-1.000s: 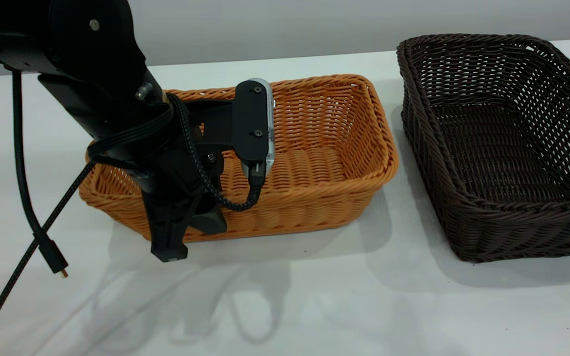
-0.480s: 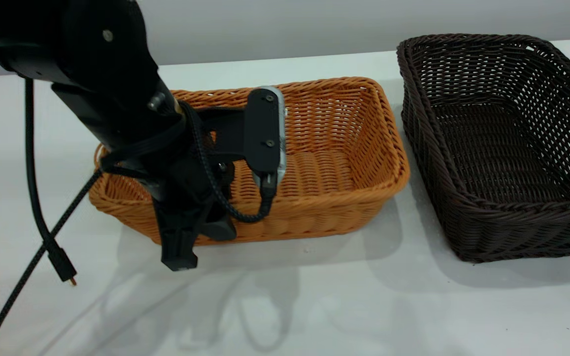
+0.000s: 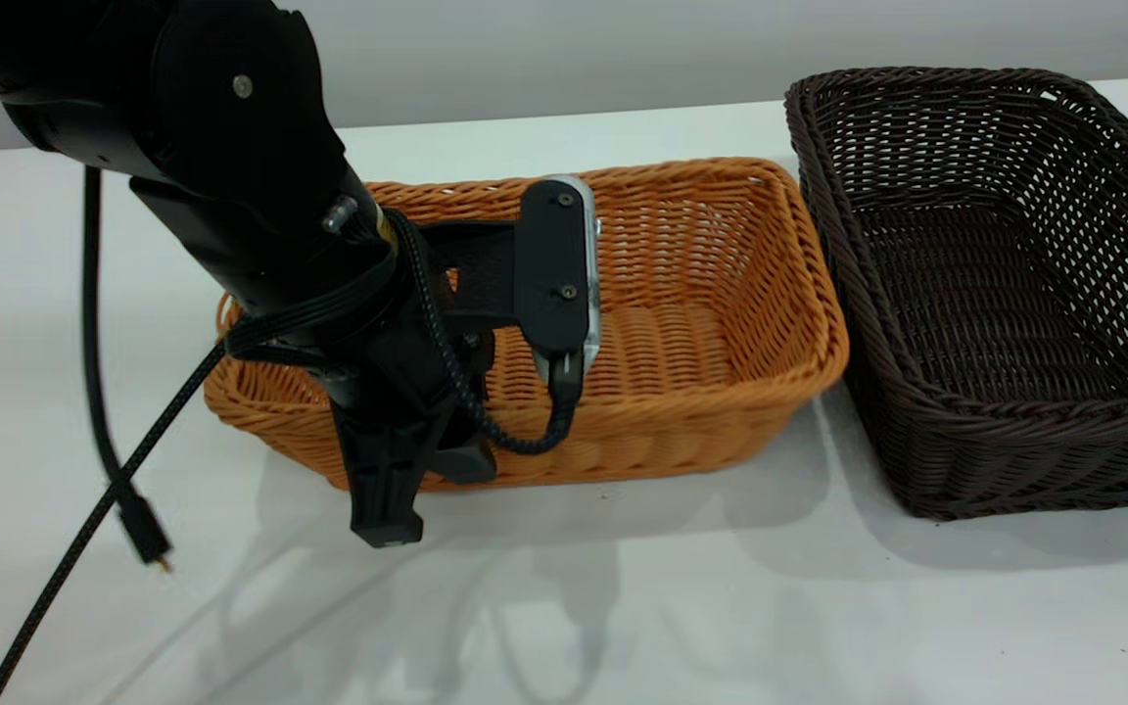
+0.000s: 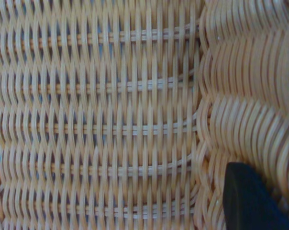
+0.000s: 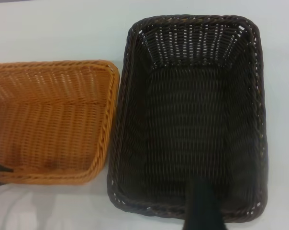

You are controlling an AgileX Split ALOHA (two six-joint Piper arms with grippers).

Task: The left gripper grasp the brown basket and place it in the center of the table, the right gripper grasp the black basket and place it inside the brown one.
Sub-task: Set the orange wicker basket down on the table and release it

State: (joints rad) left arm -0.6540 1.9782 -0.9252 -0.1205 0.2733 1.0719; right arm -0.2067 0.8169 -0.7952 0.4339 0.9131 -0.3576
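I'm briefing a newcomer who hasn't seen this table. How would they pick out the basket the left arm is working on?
On the white table two rectangular wicker baskets sit side by side. Look under the big black arm: the left gripper is clamped over the near rim of the brown basket. It is the orange-tan one, lower-walled than the black basket right beside it, which no arm is touching.

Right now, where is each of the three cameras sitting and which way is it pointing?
Exterior view: outside the rig, facing across the table; shows the brown basket, the black basket and the left claw at the brown basket's near wall.
Left wrist view: pressed close to the brown basket's weave; one dark fingertip shows.
Right wrist view: above, looking down into the black basket; one dark finger shows.
Shared: exterior and right wrist views both show both baskets.
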